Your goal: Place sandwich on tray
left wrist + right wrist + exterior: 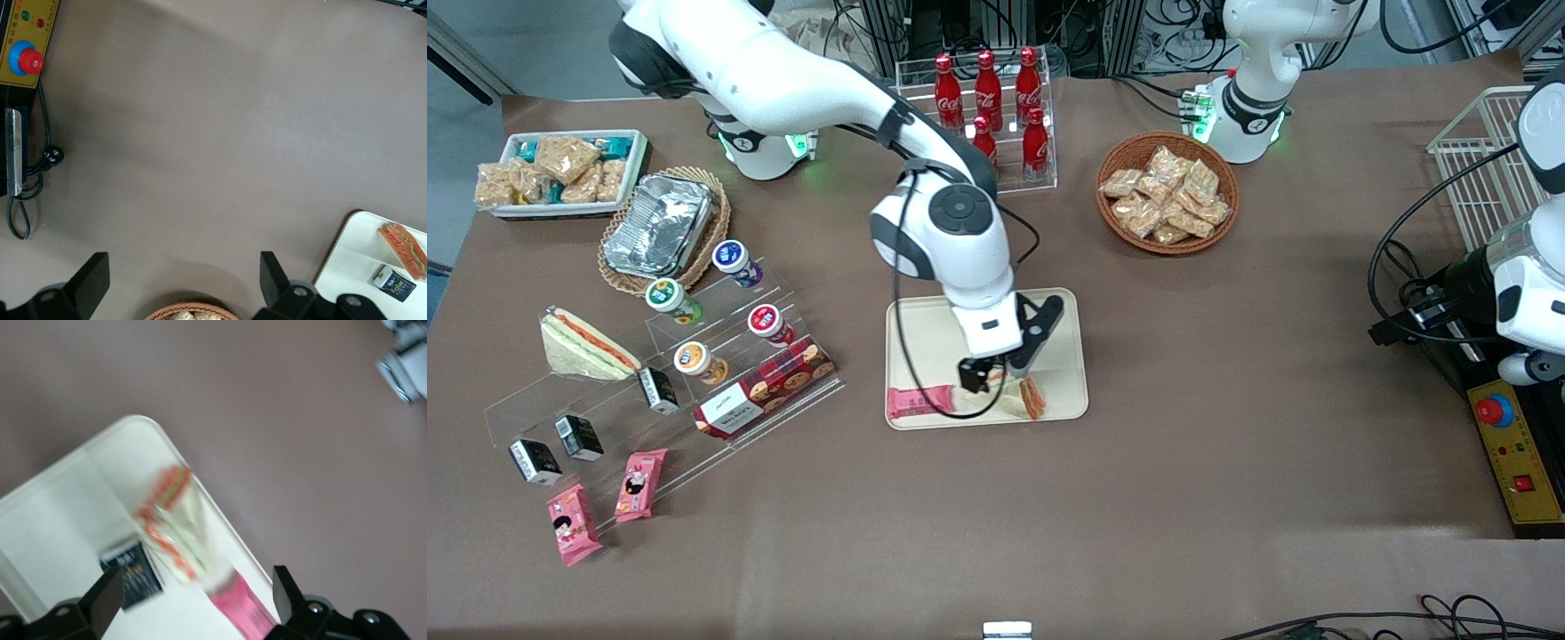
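The sandwich (pixel 1028 396), a wrapped wedge with an orange-red filling stripe, lies on the cream tray (pixel 925 338) near its front edge. My right gripper (pixel 994 373) hangs well above the tray, over the sandwich's inner end. In the right wrist view the gripper (pixel 197 587) is open, with its fingers wide apart, and the sandwich (pixel 175 520) lies on the tray (pixel 60 513) below them, untouched. The left wrist view shows the sandwich (pixel 403 243) on a corner of the tray (pixel 353 253).
A pink snack bar (pixel 920 402) and a small black carton (pixel 131 577) also lie on the tray beside the sandwich. A second wedge sandwich (pixel 583 345) sits on the clear display steps toward the working arm's end. Cola bottles (pixel 989 89) and a snack basket (pixel 1168 191) stand farther back.
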You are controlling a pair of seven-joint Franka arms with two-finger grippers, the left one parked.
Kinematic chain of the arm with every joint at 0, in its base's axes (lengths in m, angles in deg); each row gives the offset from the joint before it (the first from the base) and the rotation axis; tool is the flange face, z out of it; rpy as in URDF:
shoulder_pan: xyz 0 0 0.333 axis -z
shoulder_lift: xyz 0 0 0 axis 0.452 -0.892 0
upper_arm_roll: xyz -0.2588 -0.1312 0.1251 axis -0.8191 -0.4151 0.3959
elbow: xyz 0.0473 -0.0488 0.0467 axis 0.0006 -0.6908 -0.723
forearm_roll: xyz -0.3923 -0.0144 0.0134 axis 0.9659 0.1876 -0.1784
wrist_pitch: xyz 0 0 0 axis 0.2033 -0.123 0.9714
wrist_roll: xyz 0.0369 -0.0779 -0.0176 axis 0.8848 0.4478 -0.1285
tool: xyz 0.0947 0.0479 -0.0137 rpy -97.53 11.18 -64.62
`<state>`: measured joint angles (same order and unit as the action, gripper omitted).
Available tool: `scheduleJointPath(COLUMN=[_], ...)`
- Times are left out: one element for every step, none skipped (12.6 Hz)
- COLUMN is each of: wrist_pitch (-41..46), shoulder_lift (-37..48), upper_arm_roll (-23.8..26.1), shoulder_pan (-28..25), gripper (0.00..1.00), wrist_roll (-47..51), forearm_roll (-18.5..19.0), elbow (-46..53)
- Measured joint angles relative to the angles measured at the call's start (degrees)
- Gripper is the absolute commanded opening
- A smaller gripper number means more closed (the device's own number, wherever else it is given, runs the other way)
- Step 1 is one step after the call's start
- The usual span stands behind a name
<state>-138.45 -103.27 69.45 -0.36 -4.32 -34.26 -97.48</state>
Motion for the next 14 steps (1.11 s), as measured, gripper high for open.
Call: scheduleJointPath(wrist_pitch=[2.16,4.61,7.48,10.82,13.97,16.89,19.64,22.33,24.68,27.0,28.9,30.18,30.94,31.79], shoulder_lift=[1.65,3.55,5.51,7.8,10.0,11.96,13.71,15.26,16.36,17.32,18.24,19.27,20.31,21.2], upper_arm_roll=[-0.02,-0.12,-0.24,-0.3,-0.35,-0.39,-0.42,-0.46,-0.59,-1.12,-2.5,-4.6,-6.83,-8.89], shoulder_pan=[2.38,4.97,7.39,10.12,12.75,15.36,18.17,21.11,23.45,25.32,26.32,26.61,26.64,26.71], gripper=[0.99,0.99,0.99,0.99,0.99,0.99,0.99,0.99,0.99,0.99,0.99,0.99,0.99,0.99], wrist_roll=[-0.1,-0.19,-0.18,-0.13,-0.06,0.0,0.02,0.03,0.35,1.24,2.08,2.59,2.8,2.86], forearm_roll=[-2.86,-6.13,-8.55,-10.09,-11.22,-12.83,-14.67,-16.02,-16.47,-16.53,-16.56,-16.58,-16.58,-16.61], elbow=[0.06,0.13,0.23,0.3,0.33,0.33,0.33,0.31,0.28,0.27,0.28,0.27,0.27,0.26])
